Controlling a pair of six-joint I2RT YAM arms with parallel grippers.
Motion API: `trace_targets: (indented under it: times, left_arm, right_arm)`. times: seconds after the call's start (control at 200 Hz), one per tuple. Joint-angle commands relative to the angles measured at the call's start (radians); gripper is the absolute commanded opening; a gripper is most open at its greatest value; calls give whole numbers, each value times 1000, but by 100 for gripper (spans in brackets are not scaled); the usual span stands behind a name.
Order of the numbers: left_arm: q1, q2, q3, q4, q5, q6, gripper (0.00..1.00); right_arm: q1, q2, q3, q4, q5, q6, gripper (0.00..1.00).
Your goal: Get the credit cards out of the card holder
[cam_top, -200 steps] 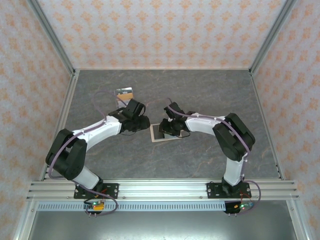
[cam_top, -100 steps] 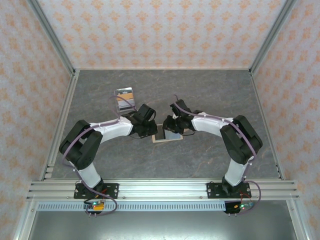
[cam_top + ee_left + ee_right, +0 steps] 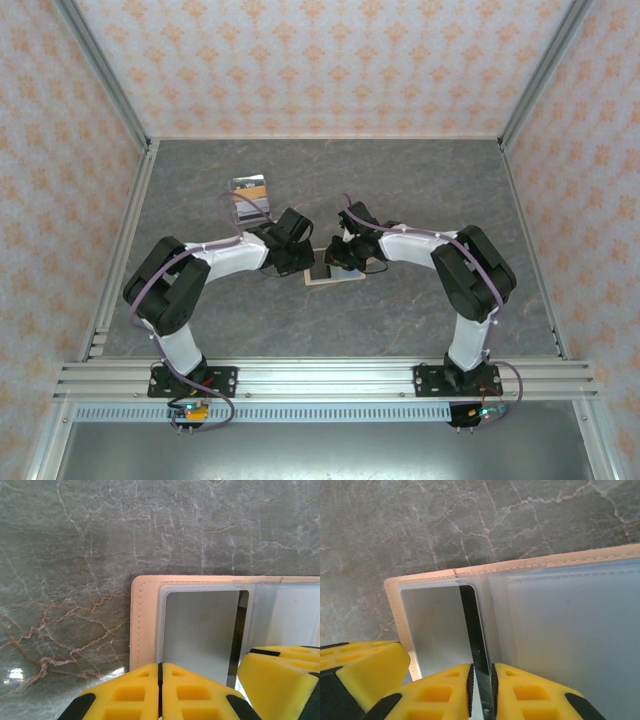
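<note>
Both pincers were closing in last sec: left pincer (image 3: pixel 160 672) shut w/ nothing held, over card holder (image 3: pixel 143 625); right pincer (image 3: pixel 481 674) still part open at black card (image 3: pixel 471 620) edge; pull-out not yet ready.

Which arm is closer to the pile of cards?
Left. The left end effector is right of the card pile, by the card holder; the right end effector is farther right, over it.

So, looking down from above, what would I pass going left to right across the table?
You'd pass the left arm's elbow → card pile → left gripper → card holder → right arm's elbow.
</note>
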Motion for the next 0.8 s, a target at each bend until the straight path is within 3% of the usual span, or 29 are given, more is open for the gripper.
trace_targets:
  times: [0.0,0.796]
  left_arm:
    - [-3,20,33,-13,-15,-15,8]
    - [-3,88,11,-46,-24,-31,2]
  right_arm:
    - [1,15,30,-26,12,-22,20]
    - [-13,15,-8,70,-79,-1,17]
